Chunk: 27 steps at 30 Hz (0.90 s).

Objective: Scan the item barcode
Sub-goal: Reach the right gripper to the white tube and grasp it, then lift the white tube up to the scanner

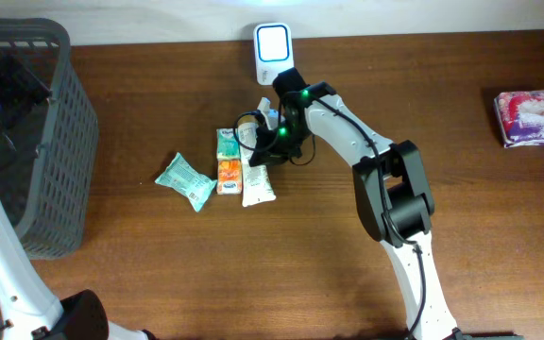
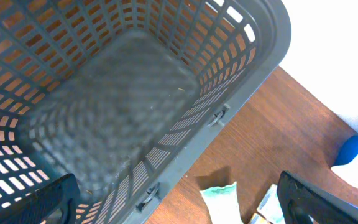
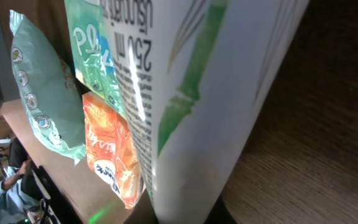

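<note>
The right gripper (image 1: 264, 139) is clenched tight at the far end of the white tube (image 1: 258, 184), and in the right wrist view the tube (image 3: 216, 93) runs straight out from the jaws and fills most of the picture. It is a smooth, glossy, flattened tube, white with green leaf-like streaks and small dark print along its side. From overhead it lies near the middle of the wooden table (image 1: 206, 274), its long axis running from the far side toward the near edge, the broader end pointing at the near edge. Just beside it on the left lies a crinkled orange packet (image 1: 229, 176), with a green packet (image 1: 226, 142) at that one's far end, both shiny foil and both lined up alongside the tube. A puffy teal pouch (image 1: 185, 180) with a crimped edge sits a little farther left, tilted. Beyond the gripper, at the far edge, stands the white scanner (image 1: 272, 42) with a lit square face. A pink packet (image 1: 533, 118) lies well apart on the right. The left gripper (image 2: 182, 202) hangs released, its dark fingers (image 2: 48, 199) spread wide over the grey plastic basket (image 2: 247, 93), a lattice of slots with rounded corners standing at the table's left end.
</note>
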{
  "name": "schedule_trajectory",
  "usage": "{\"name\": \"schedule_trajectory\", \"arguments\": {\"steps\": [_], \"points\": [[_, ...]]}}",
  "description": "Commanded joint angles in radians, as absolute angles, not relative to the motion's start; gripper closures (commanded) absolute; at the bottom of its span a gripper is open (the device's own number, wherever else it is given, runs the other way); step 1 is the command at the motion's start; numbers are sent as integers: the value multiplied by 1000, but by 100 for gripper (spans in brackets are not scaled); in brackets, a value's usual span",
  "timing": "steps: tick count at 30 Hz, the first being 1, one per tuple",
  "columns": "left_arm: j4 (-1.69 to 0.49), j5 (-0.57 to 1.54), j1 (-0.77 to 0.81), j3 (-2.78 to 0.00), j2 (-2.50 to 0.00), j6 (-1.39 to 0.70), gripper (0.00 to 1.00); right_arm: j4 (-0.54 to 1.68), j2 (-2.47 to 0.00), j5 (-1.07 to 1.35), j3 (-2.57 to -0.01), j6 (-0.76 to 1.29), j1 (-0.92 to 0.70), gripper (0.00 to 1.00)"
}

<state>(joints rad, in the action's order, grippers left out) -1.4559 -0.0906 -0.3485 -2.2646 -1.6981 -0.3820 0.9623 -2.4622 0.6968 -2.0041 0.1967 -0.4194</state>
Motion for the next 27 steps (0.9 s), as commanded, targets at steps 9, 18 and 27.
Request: {"name": "schedule_trajectory", "arguments": {"steps": [9, 18, 27], "points": [[-1456, -101, -352, -2272, -1698, -366, 1, 951, -2283, 1031, -2083, -142, -305, 96], [-1456, -101, -352, -2272, -1698, -366, 1, 836, -2273, 1253, -2113, -150, -262, 96], [-1456, -101, -352, -2272, -1698, -366, 1, 837, -2273, 1251, -2113, -149, -261, 96]]}}
